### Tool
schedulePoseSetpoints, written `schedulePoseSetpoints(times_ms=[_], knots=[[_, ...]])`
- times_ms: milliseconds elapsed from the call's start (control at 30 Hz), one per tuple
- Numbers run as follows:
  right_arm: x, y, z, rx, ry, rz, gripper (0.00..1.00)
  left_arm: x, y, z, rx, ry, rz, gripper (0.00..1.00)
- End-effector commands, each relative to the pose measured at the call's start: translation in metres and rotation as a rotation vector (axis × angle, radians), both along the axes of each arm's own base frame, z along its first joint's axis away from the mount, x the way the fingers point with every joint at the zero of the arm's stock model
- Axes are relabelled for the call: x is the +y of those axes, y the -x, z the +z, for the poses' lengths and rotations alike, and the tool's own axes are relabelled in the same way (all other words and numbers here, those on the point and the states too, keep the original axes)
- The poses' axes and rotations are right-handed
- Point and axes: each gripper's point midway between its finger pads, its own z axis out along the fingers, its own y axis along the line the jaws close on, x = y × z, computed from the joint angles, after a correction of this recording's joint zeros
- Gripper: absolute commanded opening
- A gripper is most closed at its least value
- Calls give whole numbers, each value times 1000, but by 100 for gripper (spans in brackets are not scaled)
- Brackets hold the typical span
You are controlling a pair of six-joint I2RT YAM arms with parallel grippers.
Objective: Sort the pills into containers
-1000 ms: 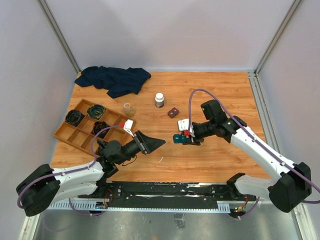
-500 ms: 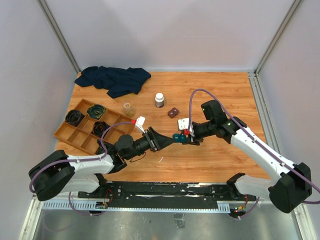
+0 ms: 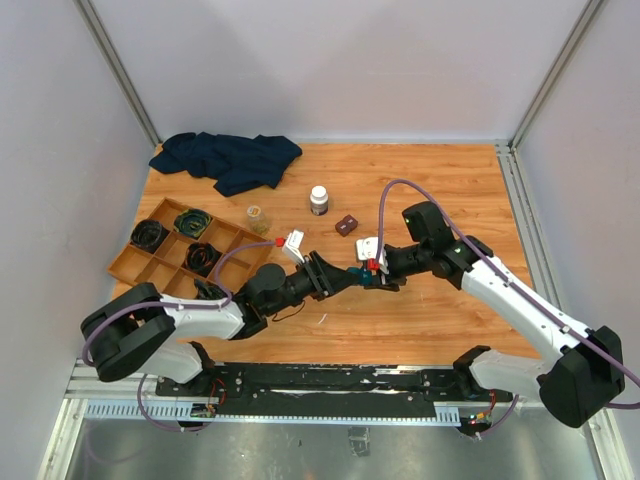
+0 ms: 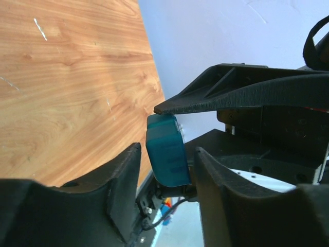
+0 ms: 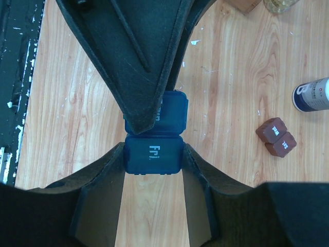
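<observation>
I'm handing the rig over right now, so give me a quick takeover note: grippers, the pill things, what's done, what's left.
Right gripper: shut on the teal case, marked Fri.
Left gripper: open, jaws astride the case's other half, a gap showing on one side.
White bottle and brown case sit on the table farther back.
Done: teal case gripped.
Left: open it and sort; no loose pills visible.

The left arm [image 3: 190,318] and the right arm [image 3: 520,300] were built of glossy white shell links joined by bulky black joint housings, and each was trailed by a looping purple cable [image 3: 384,205]. The left hand [image 3: 349,274] and the right hand [image 3: 364,276] had matte black wedge-shaped fingers [image 5: 139,67], and a small white camera block [image 3: 294,241] with red trim sat at each wrist.
</observation>
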Motion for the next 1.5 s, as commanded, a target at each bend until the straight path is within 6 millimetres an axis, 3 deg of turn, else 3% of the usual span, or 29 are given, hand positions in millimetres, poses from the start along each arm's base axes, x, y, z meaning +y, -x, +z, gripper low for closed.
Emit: schedulePoseSetpoints(times_ms=[0, 133, 267, 300, 400, 600, 767, 967, 1200, 1467], knots=[[0, -2, 2, -35, -2, -10, 27, -6, -6, 9, -28, 17, 23, 43], [0, -2, 1, -41, 1, -13, 27, -10, -6, 1, -11, 1, 15, 34], [2, 2, 1, -33, -8, 4, 31, -10, -6, -6, -2, -12, 15, 3], [2, 3, 1, -31, -8, 8, 35, -9, -6, -6, -2, -13, 18, 1], [2, 4, 2, -29, -10, 9, 50, -5, -5, -6, -12, -16, 22, 0], [0, -2, 9, -12, -19, -36, 59, -3, 9, -2, -63, -26, -45, 0], [-8, -14, 17, -13, -25, -112, 59, 2, 18, -4, -71, -31, -75, 0], [-9, -13, 30, 26, -73, -129, 59, 0, 22, -13, -51, -47, -98, 0], [-19, -40, 28, 21, -58, -300, 55, -1, 27, -9, -96, -54, -132, 0], [-17, -47, 16, 78, -61, -354, 50, 1, 30, -12, -128, -74, -144, 0]])
